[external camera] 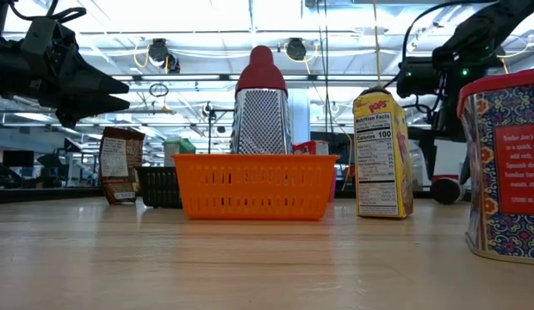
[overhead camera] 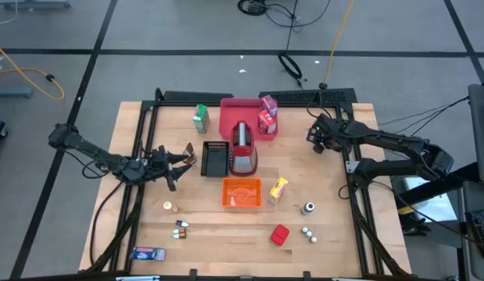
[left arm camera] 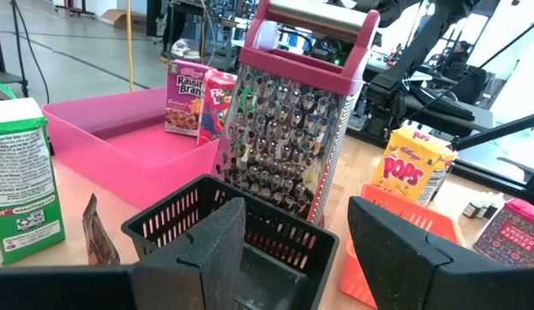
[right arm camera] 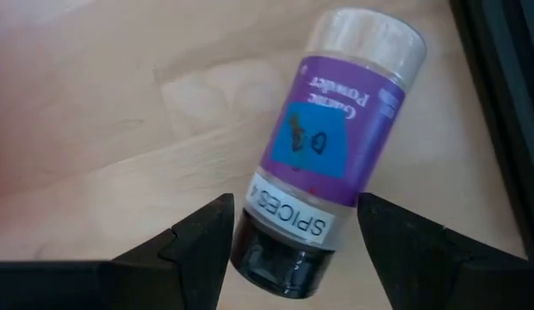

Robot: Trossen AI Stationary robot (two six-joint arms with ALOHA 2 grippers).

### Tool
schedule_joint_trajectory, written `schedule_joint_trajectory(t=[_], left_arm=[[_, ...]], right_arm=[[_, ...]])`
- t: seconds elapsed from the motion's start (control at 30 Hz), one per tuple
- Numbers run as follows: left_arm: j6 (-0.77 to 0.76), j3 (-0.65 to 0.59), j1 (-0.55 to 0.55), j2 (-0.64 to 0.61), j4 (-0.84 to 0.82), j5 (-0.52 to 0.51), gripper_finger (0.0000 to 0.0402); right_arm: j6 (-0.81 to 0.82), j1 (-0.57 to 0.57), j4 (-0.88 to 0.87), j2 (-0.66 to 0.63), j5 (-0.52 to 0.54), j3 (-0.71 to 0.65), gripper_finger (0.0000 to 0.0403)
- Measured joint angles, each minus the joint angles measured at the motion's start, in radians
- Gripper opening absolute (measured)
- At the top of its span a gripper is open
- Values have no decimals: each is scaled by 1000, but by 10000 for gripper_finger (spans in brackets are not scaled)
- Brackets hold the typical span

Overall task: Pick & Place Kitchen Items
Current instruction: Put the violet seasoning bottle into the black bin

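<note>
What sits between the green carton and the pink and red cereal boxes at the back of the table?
The pink plastic tray lies between the green carton and the cereal boxes, which stand at its right end; the high view shows it.

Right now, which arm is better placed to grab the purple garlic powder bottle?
The right one. Its end effector is open with the garlic powder bottle lying between its fingers, while the left end effector sits across the table by the black basket.
</note>
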Motion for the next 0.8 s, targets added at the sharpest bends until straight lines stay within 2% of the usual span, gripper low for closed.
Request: schedule_joint_trajectory(t=[0.3, 0.5, 0.7, 0.8], left_arm=[[6, 0, 0, 0, 0, 0, 209], [6, 0, 0, 0, 0, 1, 209], [6, 0, 0, 0, 0, 1, 209], [4, 0, 0, 0, 1, 1, 209]], right_arm=[[55, 1, 49, 0, -30, -87, 242], [-6, 2, 123, -2, -45, -154, 242], [-33, 2, 121, -3, -42, -186, 200], [-57, 2, 120, -2, -41, -188, 199]])
